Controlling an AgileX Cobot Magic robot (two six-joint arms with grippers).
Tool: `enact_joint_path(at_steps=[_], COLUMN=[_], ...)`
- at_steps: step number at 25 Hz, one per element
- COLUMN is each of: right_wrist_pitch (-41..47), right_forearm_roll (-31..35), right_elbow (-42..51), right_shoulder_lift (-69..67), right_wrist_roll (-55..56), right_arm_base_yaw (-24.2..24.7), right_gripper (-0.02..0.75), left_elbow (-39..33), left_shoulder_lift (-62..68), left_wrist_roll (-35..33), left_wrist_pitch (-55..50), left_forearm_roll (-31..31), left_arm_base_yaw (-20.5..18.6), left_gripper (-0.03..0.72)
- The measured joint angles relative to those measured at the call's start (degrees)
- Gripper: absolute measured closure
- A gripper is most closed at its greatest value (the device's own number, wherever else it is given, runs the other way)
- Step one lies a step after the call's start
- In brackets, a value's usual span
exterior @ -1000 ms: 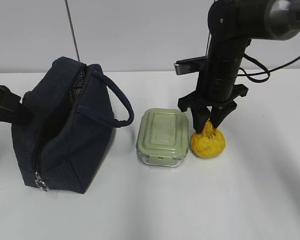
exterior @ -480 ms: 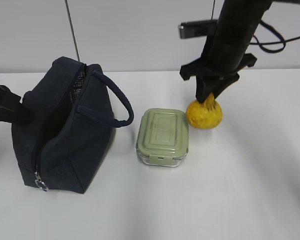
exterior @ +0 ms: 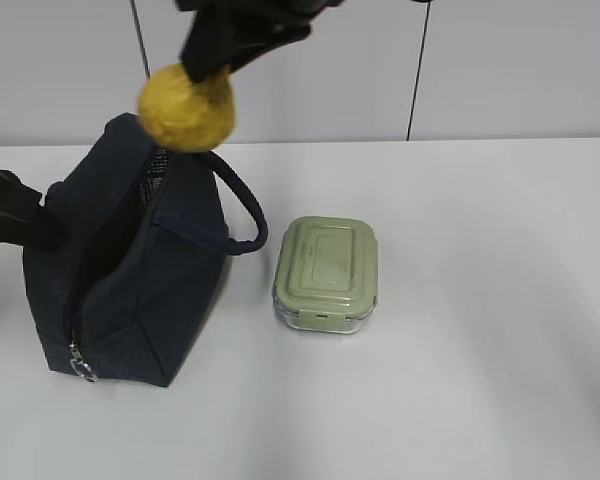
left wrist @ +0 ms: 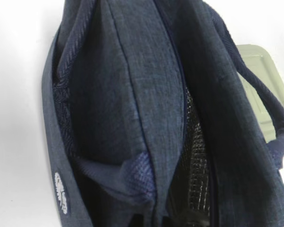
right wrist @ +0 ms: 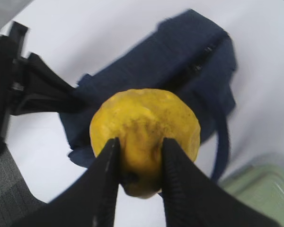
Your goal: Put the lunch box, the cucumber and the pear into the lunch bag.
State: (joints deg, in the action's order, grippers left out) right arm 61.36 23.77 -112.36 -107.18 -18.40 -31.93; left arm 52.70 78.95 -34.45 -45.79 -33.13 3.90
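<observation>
We see the pear (exterior: 187, 107) hanging in the air above the lunch bag's (exterior: 130, 255) open top, its round body pointing down and its narrow neck up between the fingers, so its long axis is clearly tilted. The right gripper (right wrist: 138, 172) is clenched on that neck, the two dark fingers (right wrist: 106, 187) pressing either side (the wrist view shows the neck pinched tight). The bag stands upright on the white counter (exterior: 480, 300), its zipper mouth gaping and its handle (exterior: 242, 210) looped toward the lunch box (exterior: 326, 272), which sits just beside it, lid on. The left gripper (exterior: 10, 212) touches the bag's far side; we cannot tell whether it is clamped.
</observation>
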Motion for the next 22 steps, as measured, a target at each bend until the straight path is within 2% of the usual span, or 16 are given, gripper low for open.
enact_joint_path(at_steps=[4, 13, 14, 16, 18, 20, 22], right_wrist_pitch=[-4.6, -6.0, -6.0, -6.3, -6.5, -6.5, -6.0], right_forearm_roll=[1.2, 1.0, 1.0, 1.0, 1.0, 1.0, 1.0], right_elbow=[-0.5, -0.5, -0.5, -0.5, -0.9, -2.0, -3.5], right_shoulder_lift=[-3.5, -11.6, -11.9, -12.0, -12.0, -12.0, -12.0], right_wrist_roll=[-2.3, -4.0, -4.0, -4.0, -4.0, -4.2, -4.2], right_arm_base_yaw=[-5.0, -5.7, -5.7, -5.7, -5.7, -5.7, -5.7], right_gripper=[0.535, 0.524, 0.504, 0.415, 0.292, 0.208, 0.178], left_elbow=[0.0, 0.0, 0.0, 0.0, 0.0, 0.0, 0.0], left_shoulder_lift=[0.0, 0.0, 0.0, 0.0, 0.0, 0.0, 0.0], left_wrist_roll=[0.0, 0.0, 0.0, 0.0, 0.0, 0.0, 0.0], left_wrist_pitch=[0.1, 0.1, 0.1, 0.1, 0.1, 0.1, 0.1], left_forearm_roll=[0.0, 0.0, 0.0, 0.0, 0.0, 0.0, 0.2], left_arm_base_yaw=[0.0, 0.0, 0.0, 0.0, 0.0, 0.0, 0.0], left_gripper=[0.687, 0.687, 0.687, 0.687, 0.687, 0.687, 0.687])
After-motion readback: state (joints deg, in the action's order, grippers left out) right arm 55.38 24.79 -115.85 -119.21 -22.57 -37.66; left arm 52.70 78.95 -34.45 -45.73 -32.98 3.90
